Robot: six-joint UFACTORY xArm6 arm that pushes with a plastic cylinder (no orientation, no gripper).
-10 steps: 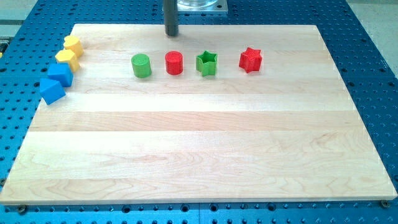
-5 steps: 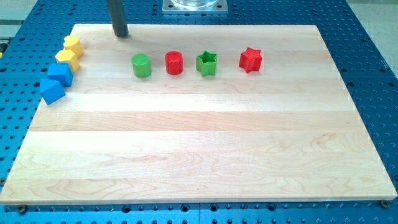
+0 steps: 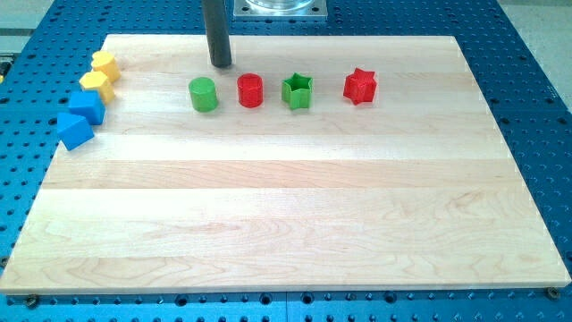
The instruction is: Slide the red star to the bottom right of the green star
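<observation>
The red star point(image 3: 360, 86) sits on the wooden board point(image 3: 286, 197) near the view's top, to the right of the green star point(image 3: 298, 91), with a gap between them. My tip point(image 3: 221, 64) is near the board's top edge, above and between the green cylinder point(image 3: 204, 94) and the red cylinder point(image 3: 251, 90). It touches no block and is far to the left of the red star.
Two yellow blocks point(image 3: 105, 65) point(image 3: 96, 85) and two blue blocks point(image 3: 87, 106) point(image 3: 74, 131) are clustered at the board's left edge. The robot's metal base point(image 3: 279, 7) is at the view's top. A blue perforated table point(image 3: 536, 89) surrounds the board.
My tip went left along the top edge, then came back right and slightly down to just above the two cylinders. No block has moved.
</observation>
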